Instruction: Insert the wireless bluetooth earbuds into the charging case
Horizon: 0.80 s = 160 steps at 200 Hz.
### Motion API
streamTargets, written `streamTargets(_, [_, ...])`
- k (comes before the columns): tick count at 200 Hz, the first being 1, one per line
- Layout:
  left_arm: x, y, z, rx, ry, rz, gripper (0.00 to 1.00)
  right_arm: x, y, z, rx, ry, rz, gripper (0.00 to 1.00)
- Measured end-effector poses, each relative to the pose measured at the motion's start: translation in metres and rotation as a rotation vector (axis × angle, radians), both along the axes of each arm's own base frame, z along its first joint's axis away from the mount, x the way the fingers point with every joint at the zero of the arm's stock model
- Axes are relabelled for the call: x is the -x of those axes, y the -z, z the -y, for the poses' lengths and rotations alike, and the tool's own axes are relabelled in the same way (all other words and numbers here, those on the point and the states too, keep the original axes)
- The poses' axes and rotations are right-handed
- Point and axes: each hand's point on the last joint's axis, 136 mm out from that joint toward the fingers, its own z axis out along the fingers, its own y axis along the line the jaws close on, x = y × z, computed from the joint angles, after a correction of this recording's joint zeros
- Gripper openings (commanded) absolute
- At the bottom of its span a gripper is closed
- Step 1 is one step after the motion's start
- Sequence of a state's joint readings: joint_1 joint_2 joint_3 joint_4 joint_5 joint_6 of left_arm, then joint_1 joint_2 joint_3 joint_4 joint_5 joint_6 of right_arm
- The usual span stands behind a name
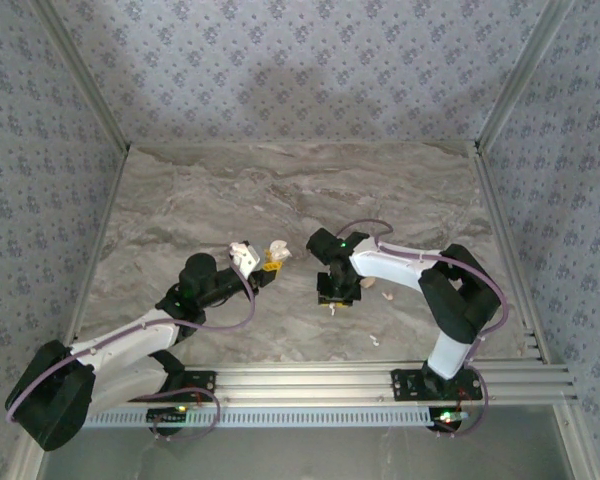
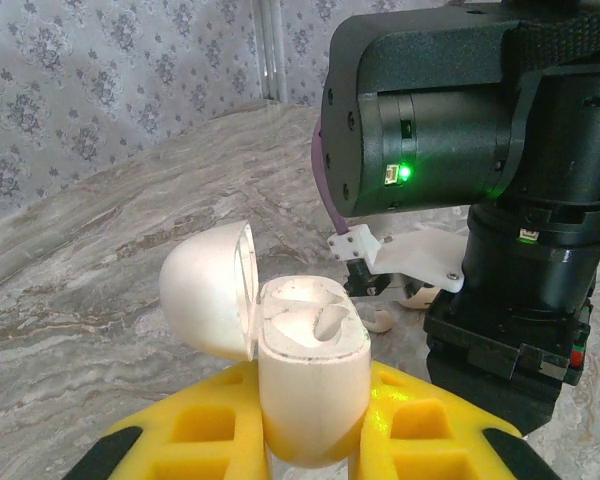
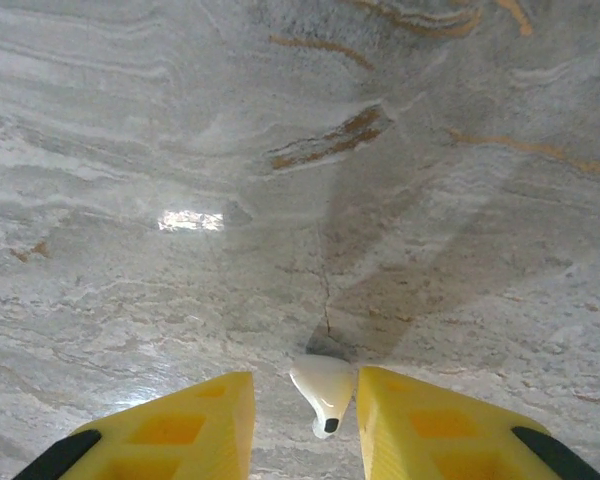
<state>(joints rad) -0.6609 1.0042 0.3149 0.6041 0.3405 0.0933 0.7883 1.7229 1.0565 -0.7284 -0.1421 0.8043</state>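
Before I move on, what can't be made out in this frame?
Base of the case: left wrist view, partly hidden between the left gripper fingers.
The loose earbuds on the table: left wrist view, partly behind the right arm.
The earbud at the right gripper: right wrist view, contact with table unclear; top view, too small.

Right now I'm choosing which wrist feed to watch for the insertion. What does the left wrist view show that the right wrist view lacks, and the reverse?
Left wrist view: the charging case, its lid hinged open and both wells empty, clamped in the left gripper, with the right arm close behind it.
Right wrist view: one earbud on the table between the parted jaws of the right gripper, with a gap on its left side.
Shared: yellow fingers at the bottom edge and the grey marbled table surface.
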Motion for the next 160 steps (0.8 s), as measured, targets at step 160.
streamTargets(160, [0.0, 0.001, 0.0, -0.003, 0.003, -0.003, 0.13, 0.001, 0.01, 0.006, 0.049, -0.021, 0.016, 0.21])
